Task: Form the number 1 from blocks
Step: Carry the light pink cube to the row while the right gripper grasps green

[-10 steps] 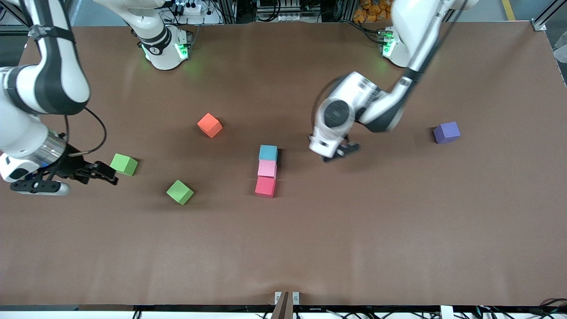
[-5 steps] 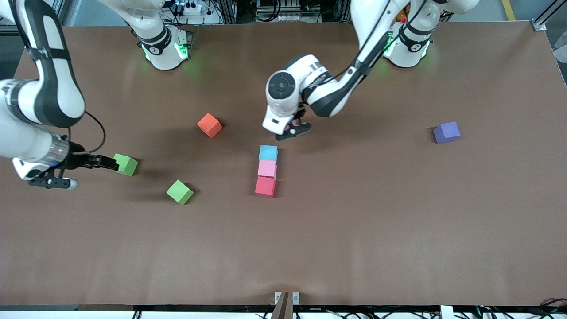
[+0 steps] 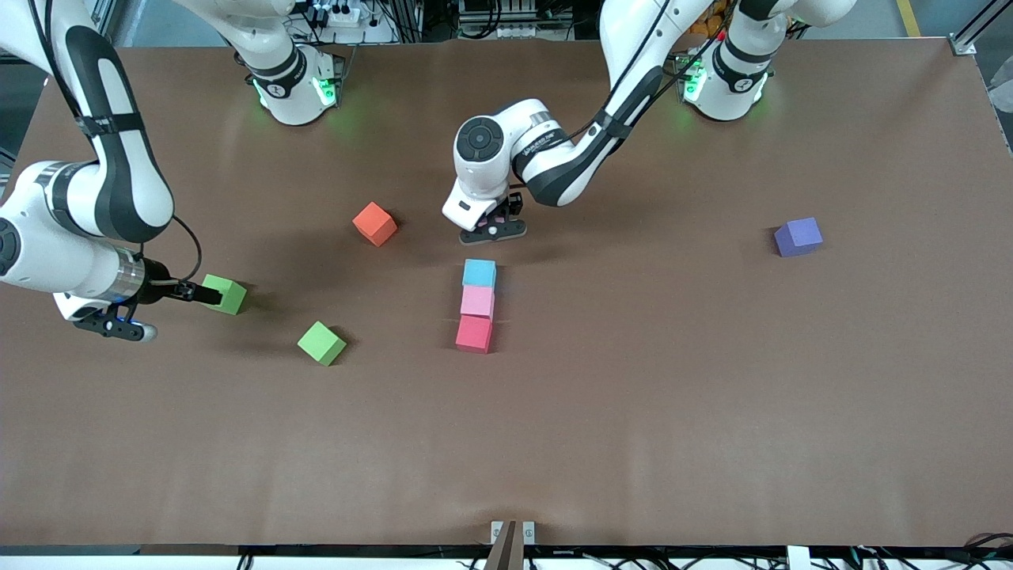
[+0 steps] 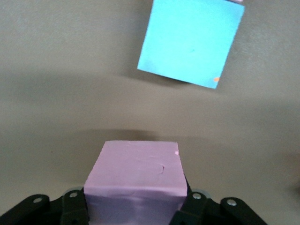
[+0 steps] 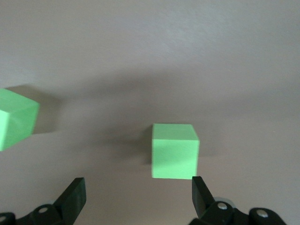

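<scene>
Blocks: judged light, matte, rigid; best taken on two opposite flat faces.

Left gripper (image 3: 492,229) jaws closed on pink block (image 4: 135,180), over tabletop (image 3: 633,412) just short of blue block (image 3: 479,272) heading the column.

Right gripper (image 3: 207,294) jaws open wide, above green block (image 5: 174,150) at right arm's end.

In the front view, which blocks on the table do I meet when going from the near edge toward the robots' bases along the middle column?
crimson block → light pink block → sky blue block → the left tool, holding a second light pink block.

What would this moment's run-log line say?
left hand: holds pink block above table near sky blue block | right hand: open at green block
</scene>
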### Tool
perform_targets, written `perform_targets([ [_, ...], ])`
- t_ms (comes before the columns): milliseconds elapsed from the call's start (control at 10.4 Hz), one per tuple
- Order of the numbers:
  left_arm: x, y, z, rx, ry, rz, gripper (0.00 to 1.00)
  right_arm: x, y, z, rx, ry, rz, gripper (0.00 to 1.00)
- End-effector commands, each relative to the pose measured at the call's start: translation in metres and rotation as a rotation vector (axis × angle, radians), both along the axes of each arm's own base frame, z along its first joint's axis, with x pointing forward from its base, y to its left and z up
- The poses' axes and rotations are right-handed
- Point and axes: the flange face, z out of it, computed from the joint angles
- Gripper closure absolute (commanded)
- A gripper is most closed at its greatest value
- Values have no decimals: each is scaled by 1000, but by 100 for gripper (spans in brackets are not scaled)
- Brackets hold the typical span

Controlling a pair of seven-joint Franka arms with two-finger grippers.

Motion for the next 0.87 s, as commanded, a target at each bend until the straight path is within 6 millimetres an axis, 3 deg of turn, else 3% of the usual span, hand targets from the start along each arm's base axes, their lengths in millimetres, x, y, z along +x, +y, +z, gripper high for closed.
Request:
perform_targets([
  [0,4,-3,-7,-7,-16,-116,100,-12,-21,-32,-32,58,-43,0],
  [192,12,-3,-19,-20,2,-147,100,-10,-23,-58,-48,71,-42,0],
  [385,22,-14,-27,-37,2,-127,100,-9,-19,-61,-58,76,-10,0],
  [577,30,-17,-24,-49,-9,-115,100,-7,-13,-67,-71,77,14,0],
  [769,35,-16,-35,-41,-4,-102,100,-6,-12,-71,-78,75,23,0],
])
